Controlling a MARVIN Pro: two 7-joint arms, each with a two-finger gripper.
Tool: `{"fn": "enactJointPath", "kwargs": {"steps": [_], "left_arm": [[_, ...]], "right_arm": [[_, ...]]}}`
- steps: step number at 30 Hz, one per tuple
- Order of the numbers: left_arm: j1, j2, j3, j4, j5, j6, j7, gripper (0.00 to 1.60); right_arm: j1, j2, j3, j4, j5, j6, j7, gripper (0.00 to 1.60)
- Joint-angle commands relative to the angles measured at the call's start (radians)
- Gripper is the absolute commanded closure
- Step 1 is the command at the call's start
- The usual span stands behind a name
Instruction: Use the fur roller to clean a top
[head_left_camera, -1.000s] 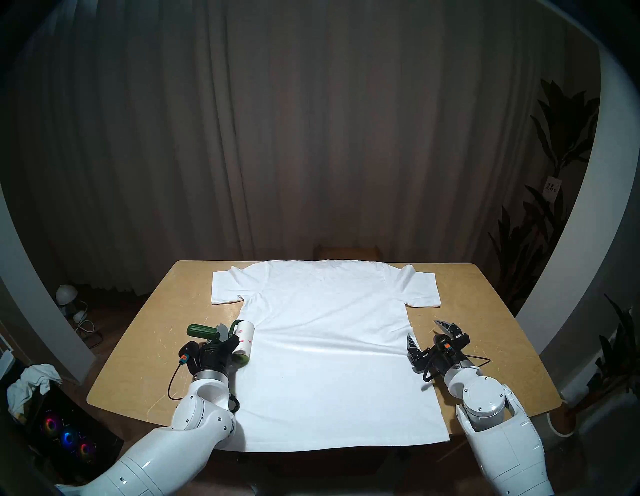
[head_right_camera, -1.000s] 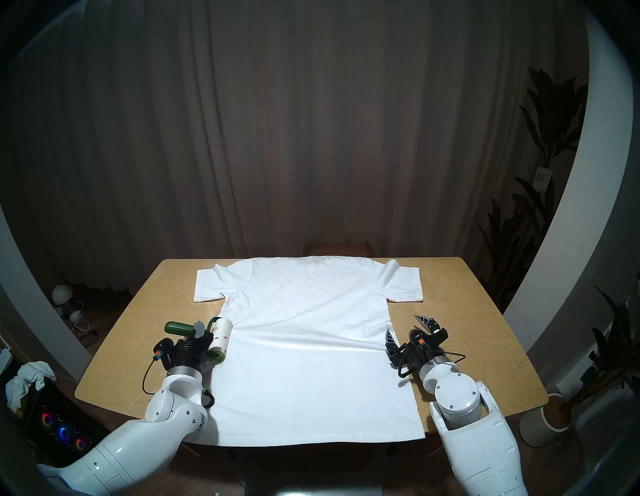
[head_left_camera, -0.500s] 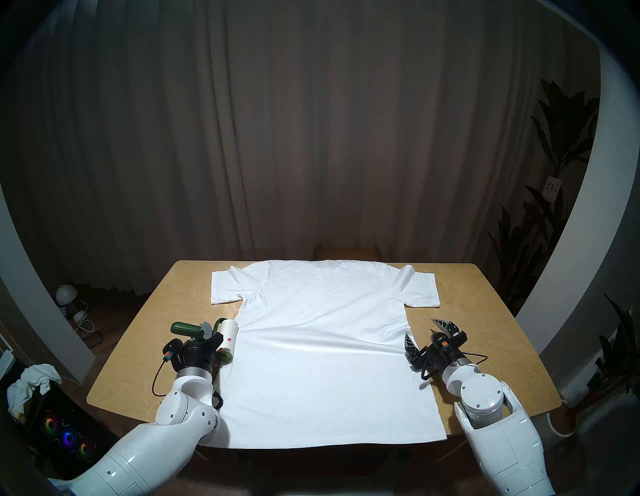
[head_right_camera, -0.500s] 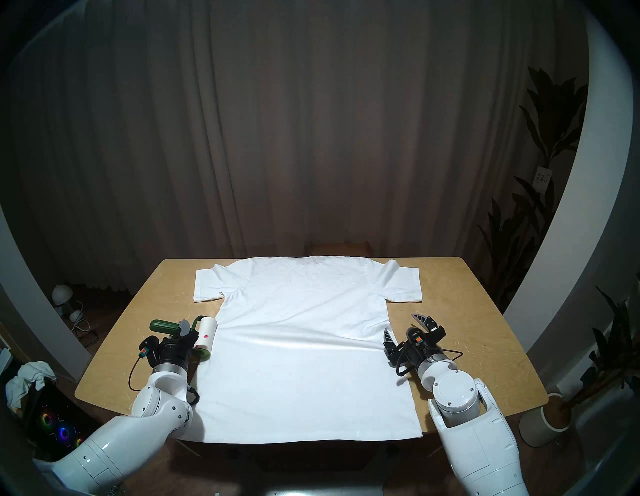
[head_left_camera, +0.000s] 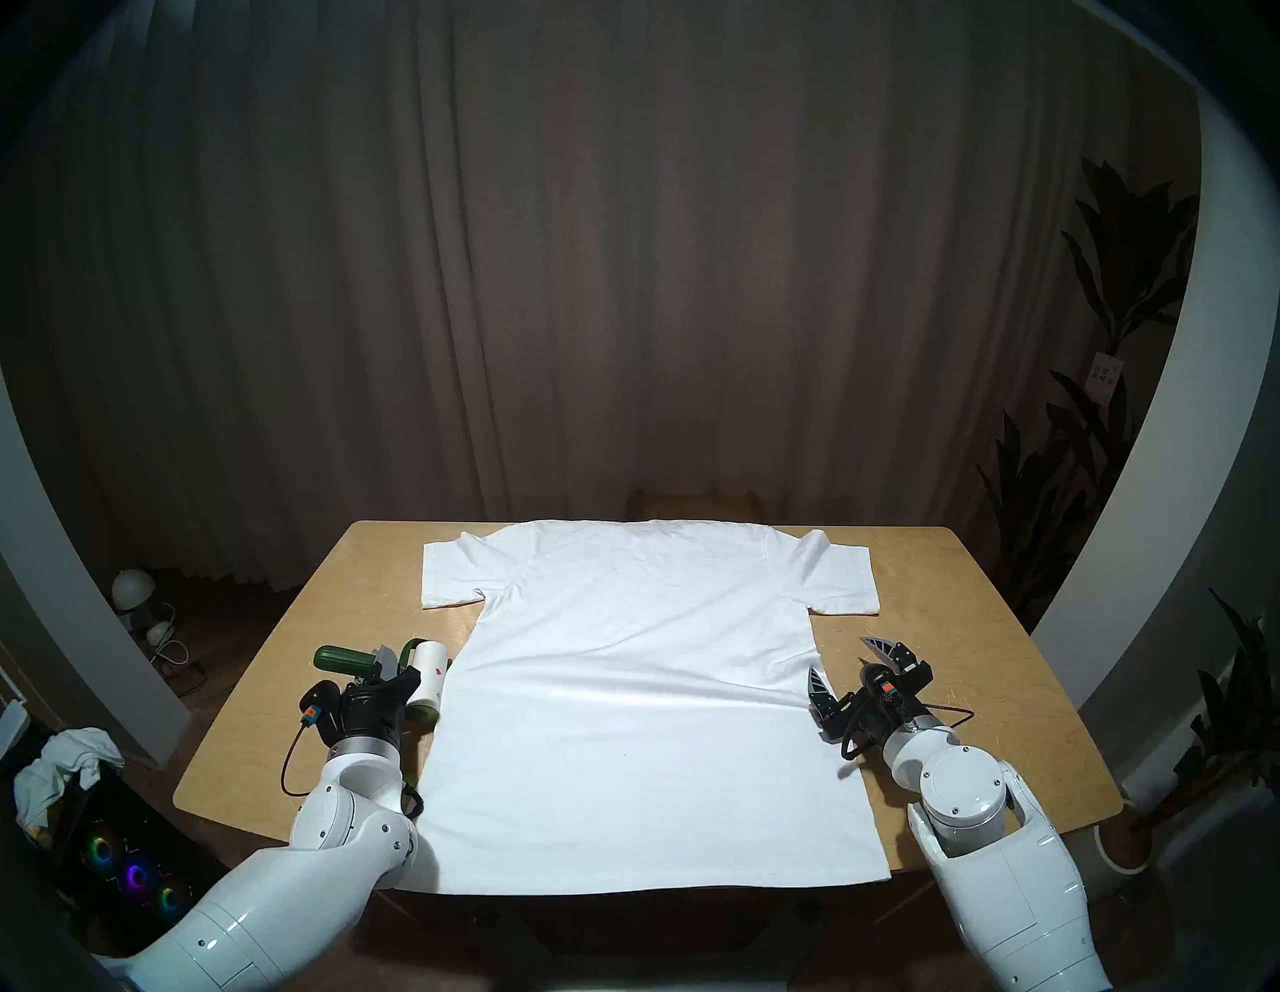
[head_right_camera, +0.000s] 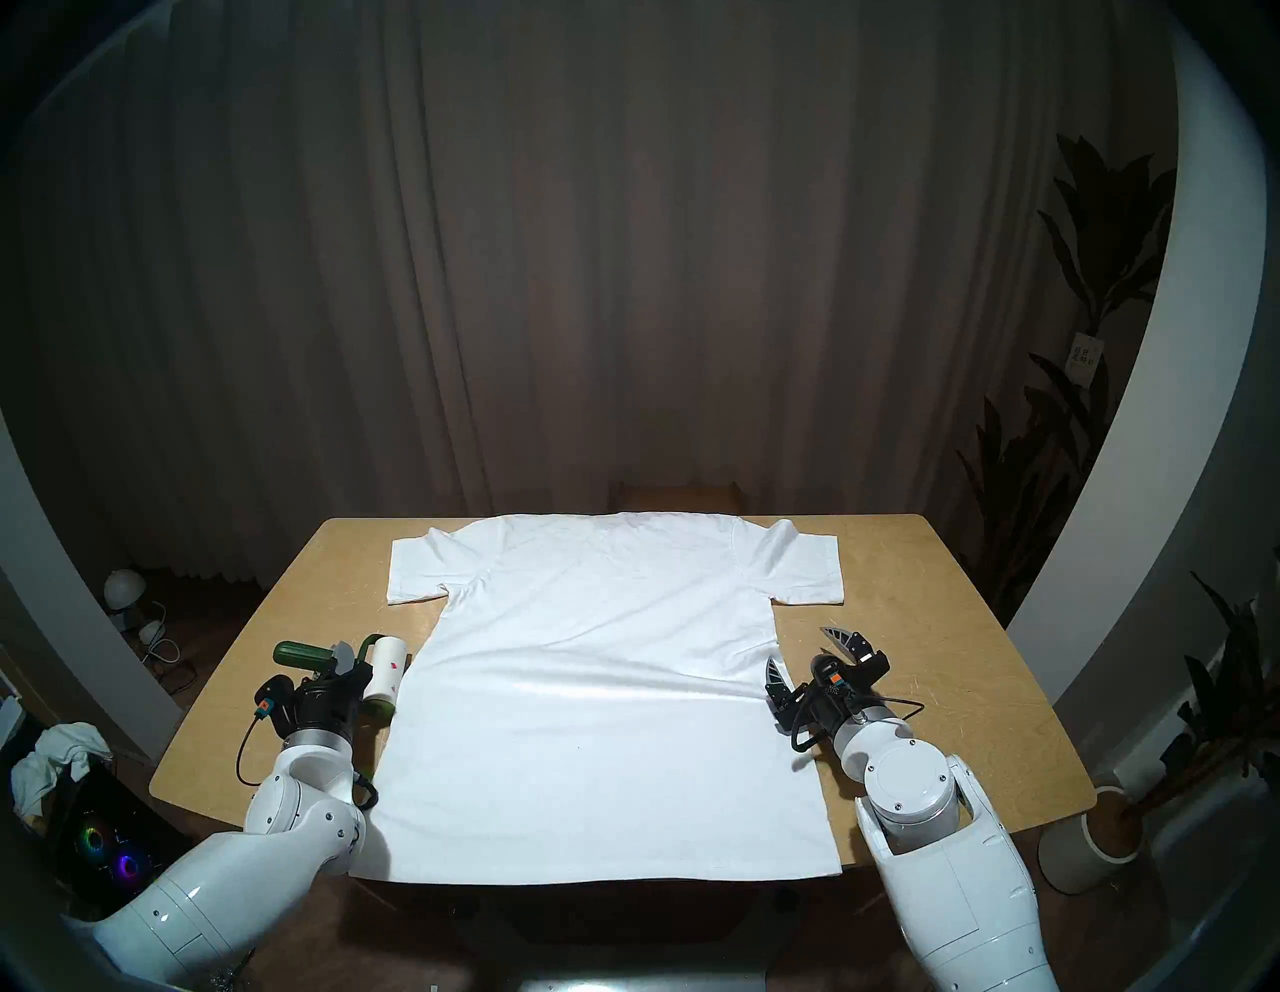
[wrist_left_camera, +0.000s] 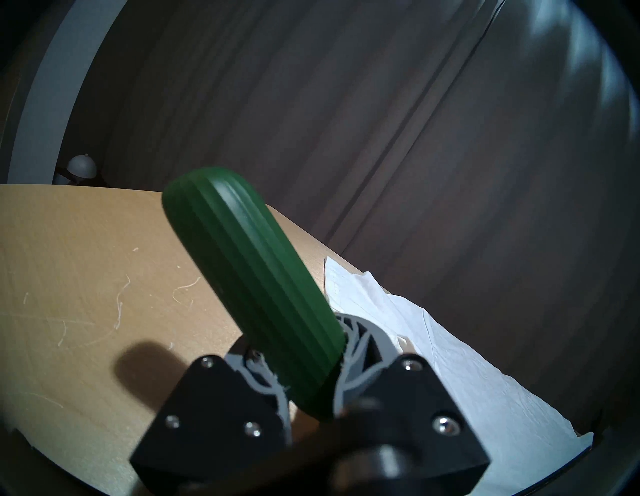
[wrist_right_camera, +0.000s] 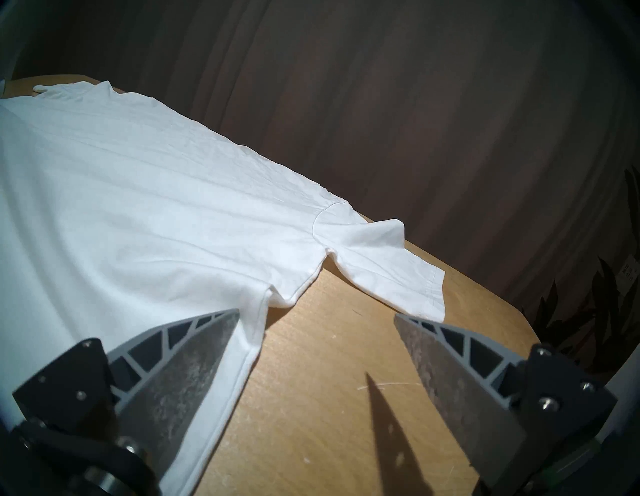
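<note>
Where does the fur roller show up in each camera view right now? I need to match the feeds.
Head stereo left: fur roller, lower left, in the left hand, beside the T-shirt edge.
Head stereo right: same, lower left.
Left wrist: only its green handle, centre.
Right wrist: not in view; the open right hand straddles the shirt's side seam.
Shared landmark: the white T-shirt on the wooden table.

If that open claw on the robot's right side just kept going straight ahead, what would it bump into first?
Probably the T-shirt's right sleeve. The right gripper points over bare table toward it; its inner finger already overlaps the shirt's side edge.
</note>
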Motion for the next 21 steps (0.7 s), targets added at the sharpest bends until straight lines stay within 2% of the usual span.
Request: {"fn": "enactJointPath", "kwargs": {"steps": [1, 4, 7, 8, 10, 12, 14, 18, 20, 21], "left_arm": [[0.029, 0.031, -0.015, 0.012, 0.014, -0.009, 0.012, 1.6], [0.033, 0.048, -0.024, 0.016, 0.012, -0.01, -0.002, 1.6], [0.044, 0.057, -0.039, 0.014, -0.033, -0.015, -0.054, 1.6], [0.051, 0.061, -0.05, 0.01, -0.075, -0.017, -0.101, 1.6], [0.057, 0.079, -0.053, -0.007, -0.121, -0.007, -0.114, 1.6], [0.068, 0.088, -0.072, -0.015, -0.189, 0.0, -0.186, 1.6], [0.068, 0.09, -0.076, -0.023, -0.208, -0.002, -0.187, 1.6], [0.081, 0.095, -0.115, -0.05, -0.299, 0.006, -0.259, 1.6], [0.091, 0.098, -0.142, -0.061, -0.359, 0.021, -0.326, 1.6], [0.093, 0.098, -0.149, -0.07, -0.379, 0.025, -0.325, 1.6]], "right_arm": [[-0.024, 0.0, -0.01, 0.046, -0.01, 0.024, 0.004, 0.0], [-0.02, 0.001, -0.01, 0.053, -0.009, 0.021, 0.004, 0.0], [-0.016, 0.0, -0.011, 0.05, -0.007, 0.024, 0.005, 0.0], [-0.015, 0.0, -0.011, 0.05, -0.006, 0.023, 0.005, 0.0], [-0.014, 0.001, -0.011, 0.051, -0.003, 0.021, 0.008, 0.0], [-0.011, -0.001, -0.01, 0.053, 0.005, 0.019, 0.012, 0.0], [-0.011, -0.007, -0.007, 0.054, 0.011, 0.015, 0.009, 0.0], [-0.006, -0.013, -0.005, 0.056, 0.031, 0.001, 0.016, 0.0], [-0.006, -0.028, 0.004, 0.067, 0.053, -0.025, 0.004, 0.0], [-0.003, -0.03, 0.007, 0.071, 0.064, -0.03, 0.007, 0.0]]}}
